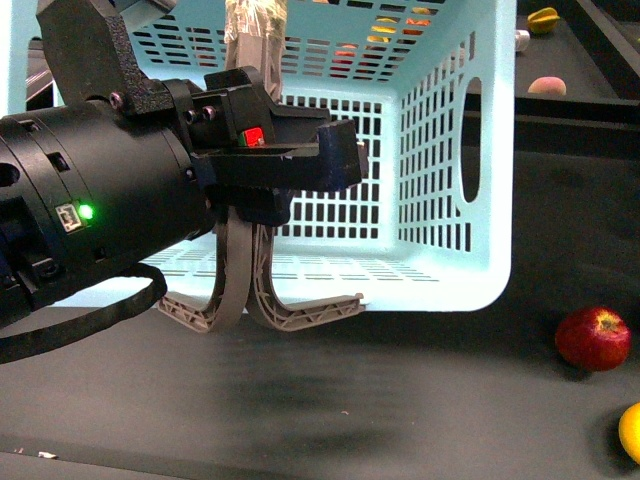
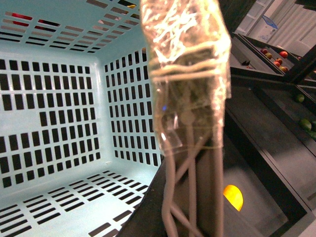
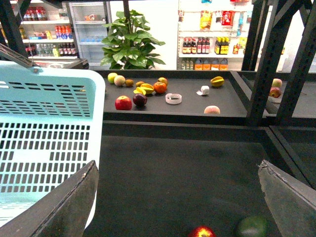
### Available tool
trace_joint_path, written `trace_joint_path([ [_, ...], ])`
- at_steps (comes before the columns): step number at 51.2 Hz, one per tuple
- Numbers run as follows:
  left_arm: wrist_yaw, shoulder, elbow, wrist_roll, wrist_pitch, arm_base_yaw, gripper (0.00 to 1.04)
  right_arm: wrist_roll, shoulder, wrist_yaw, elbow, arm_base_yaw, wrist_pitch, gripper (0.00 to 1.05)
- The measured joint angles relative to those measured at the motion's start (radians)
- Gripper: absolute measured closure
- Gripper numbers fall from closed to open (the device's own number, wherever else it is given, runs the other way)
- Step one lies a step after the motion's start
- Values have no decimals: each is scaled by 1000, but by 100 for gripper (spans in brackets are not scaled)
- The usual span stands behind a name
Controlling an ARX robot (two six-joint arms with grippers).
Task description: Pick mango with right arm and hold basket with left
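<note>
The left gripper (image 1: 262,303) crowds the basket's (image 1: 440,200) near rim, grip unclear, while the right gripper (image 3: 180,207) gapes wide near the apple (image 1: 593,338) and mango (image 1: 631,430).

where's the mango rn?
Front view, bottom right corner, partly cut off by the frame: the mango lies on the dark table, just nearer the camera than the red apple and right of the basket.

Left claw (image 1: 275,190) clamped on basket (image 1: 440,200), right claw (image 3: 177,168) open wide
</note>
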Motion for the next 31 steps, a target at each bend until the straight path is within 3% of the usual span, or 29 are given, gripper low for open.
trace_joint_path([
  [31,-10,-2,-2,0,0,2,99,0,0,0,0,0,0,8],
])
